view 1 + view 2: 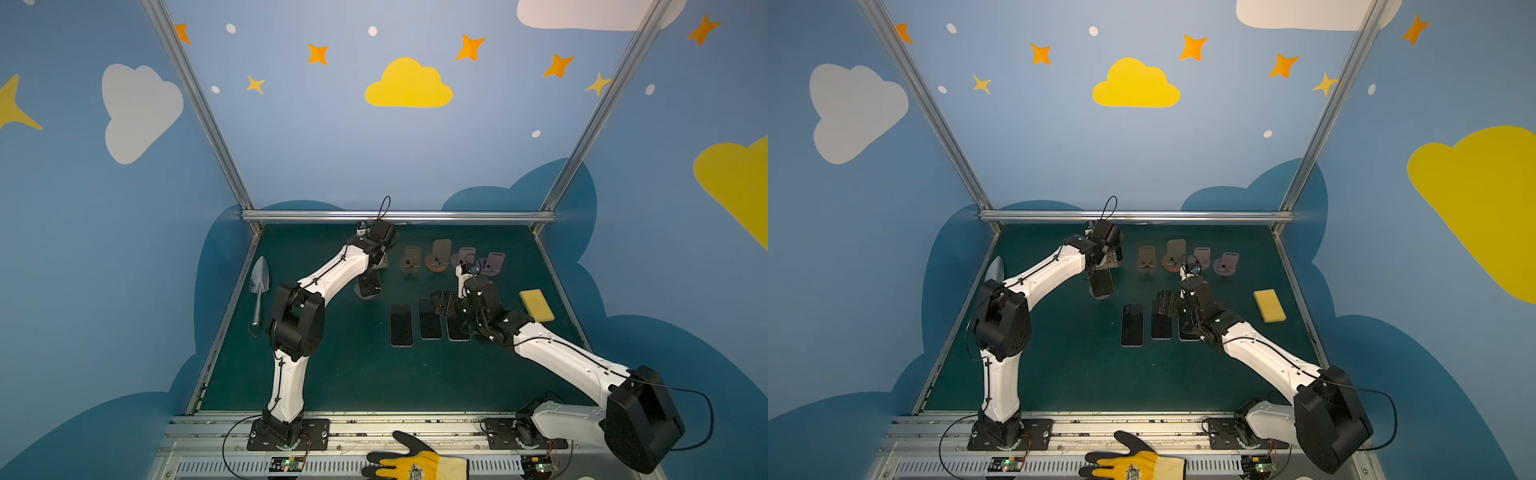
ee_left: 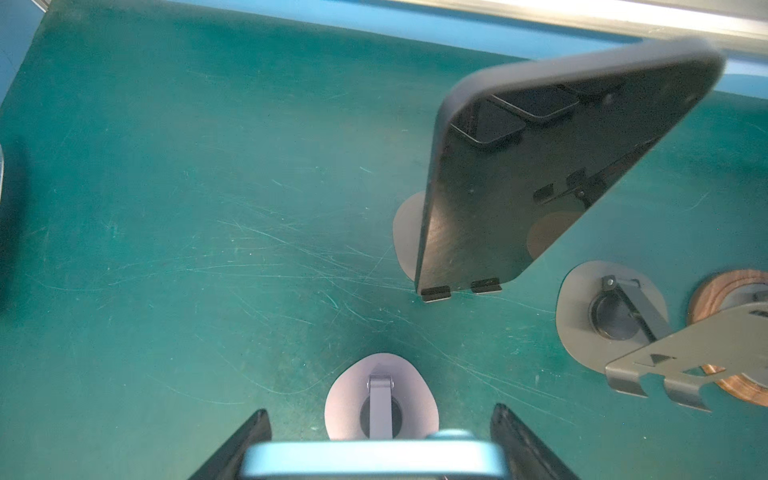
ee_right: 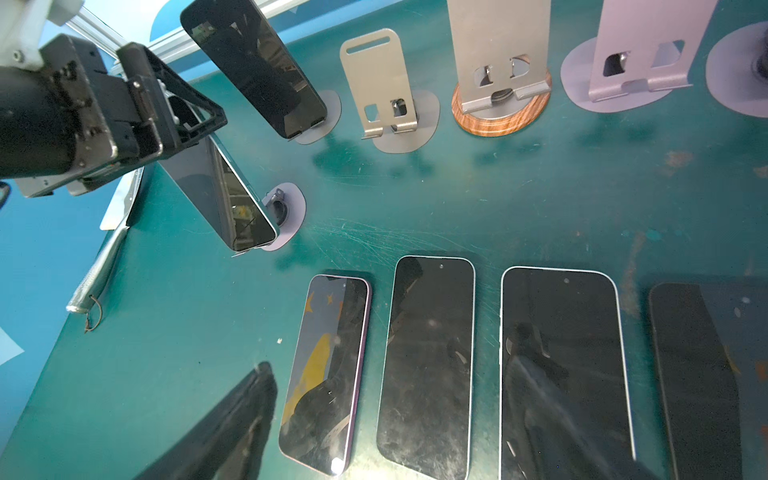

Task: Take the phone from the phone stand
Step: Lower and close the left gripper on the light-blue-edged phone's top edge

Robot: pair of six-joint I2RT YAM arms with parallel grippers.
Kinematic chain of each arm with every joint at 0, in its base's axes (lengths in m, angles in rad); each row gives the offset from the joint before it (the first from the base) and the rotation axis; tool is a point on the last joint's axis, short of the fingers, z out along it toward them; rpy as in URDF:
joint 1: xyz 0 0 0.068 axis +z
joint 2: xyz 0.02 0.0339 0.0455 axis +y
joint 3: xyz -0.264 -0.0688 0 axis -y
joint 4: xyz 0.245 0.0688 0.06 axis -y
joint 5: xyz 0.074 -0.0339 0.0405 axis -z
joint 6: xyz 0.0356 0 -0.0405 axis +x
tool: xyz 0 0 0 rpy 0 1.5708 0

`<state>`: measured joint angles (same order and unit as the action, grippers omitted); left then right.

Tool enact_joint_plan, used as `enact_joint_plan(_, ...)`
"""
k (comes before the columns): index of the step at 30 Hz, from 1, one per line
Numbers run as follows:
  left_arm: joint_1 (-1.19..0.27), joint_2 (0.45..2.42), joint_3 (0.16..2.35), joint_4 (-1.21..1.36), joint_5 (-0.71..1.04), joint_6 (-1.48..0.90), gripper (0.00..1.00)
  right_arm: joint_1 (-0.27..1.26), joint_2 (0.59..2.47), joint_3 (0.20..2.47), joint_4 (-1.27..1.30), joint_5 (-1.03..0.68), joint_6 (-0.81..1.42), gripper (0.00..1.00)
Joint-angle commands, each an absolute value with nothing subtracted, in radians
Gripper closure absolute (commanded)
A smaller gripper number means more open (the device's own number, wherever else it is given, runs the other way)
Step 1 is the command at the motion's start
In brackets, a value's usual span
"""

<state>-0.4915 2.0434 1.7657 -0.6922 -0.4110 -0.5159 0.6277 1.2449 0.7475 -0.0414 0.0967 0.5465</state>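
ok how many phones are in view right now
6 phones: one on the back stand, one at the left gripper, four flat in a row on the table; the right arm largely covers the rightmost in both top views.

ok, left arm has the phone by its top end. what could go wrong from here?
1. The left pincer grips the blue-edged phone only at its top end, tilted, so it could slip or pivot.
2. Its lower end is close to the grey stand base; catching there might drag the stand.
3. The dark phone on the rear stand stands just beside the pincer; a sideways swing could knock it.
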Motion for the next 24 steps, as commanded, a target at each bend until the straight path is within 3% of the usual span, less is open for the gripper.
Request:
enact_joint_plan(1,-0.488,2.064,1.798,-0.712,-0.414,-0.516,0.18,0.635,1.222,0.758,-0.045,0.116,0.558,0.13)
enact_joint_plan(14,-0.482,2.072,1.796,-0.714,-0.407,-0.512,0.14,0.635,1.210,0.755,-0.051,0.131,0.569,0.14)
enact_joint_plan(24,-0.471,2.076,1.783,-0.708,-0.402,-0.494,0.17,0.635,1.198,0.746,-0.041,0.127,0.581,0.15)
